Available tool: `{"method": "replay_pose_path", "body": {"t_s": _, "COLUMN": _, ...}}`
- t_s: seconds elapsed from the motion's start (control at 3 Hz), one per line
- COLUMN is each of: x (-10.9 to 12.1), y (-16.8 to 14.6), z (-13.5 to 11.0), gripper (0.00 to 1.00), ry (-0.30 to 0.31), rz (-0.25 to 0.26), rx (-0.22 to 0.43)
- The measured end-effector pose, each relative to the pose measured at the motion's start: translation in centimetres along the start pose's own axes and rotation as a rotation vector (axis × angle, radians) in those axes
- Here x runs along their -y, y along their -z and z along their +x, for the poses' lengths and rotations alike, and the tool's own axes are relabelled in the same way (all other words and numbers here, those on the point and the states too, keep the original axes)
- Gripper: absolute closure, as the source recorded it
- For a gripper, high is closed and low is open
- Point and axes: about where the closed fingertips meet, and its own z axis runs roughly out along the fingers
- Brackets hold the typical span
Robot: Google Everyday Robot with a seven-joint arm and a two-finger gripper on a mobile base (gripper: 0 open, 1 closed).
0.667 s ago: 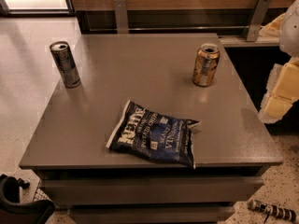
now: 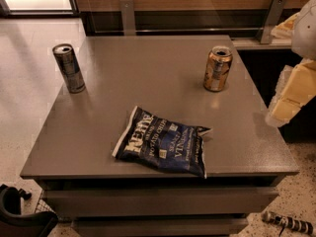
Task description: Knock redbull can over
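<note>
The redbull can [image 2: 69,68], slim, tall and dark silver-grey, stands upright near the far left corner of the grey table [image 2: 158,78]. My gripper [image 2: 290,94] shows as white and cream parts at the right edge of the view. It is beyond the table's right side and far from the can, with the whole table width between them. It touches nothing on the table.
A shorter gold-bronze can [image 2: 217,68] stands upright at the far right of the table. A dark blue chip bag [image 2: 163,142] lies flat near the front centre. A wooden wall with metal brackets runs behind. A black object [image 2: 17,216] sits on the floor at front left.
</note>
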Motion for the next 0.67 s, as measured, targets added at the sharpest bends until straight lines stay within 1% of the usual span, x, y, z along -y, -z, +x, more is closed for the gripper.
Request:
{"method": "replay_pose_path", "body": {"t_s": 0.33, "x": 1.9, "y": -1.5, "z": -3.6, "gripper": 0.0, "ry": -0.063, "rz": 0.043, "rx": 0.168}}
{"method": "replay_pose_path", "body": {"t_s": 0.67, "x": 5.5, "y": -2.9, "z": -10.5, "gripper": 0.0, "ry": -0.102, "rz": 0.113, "rx": 0.422}}
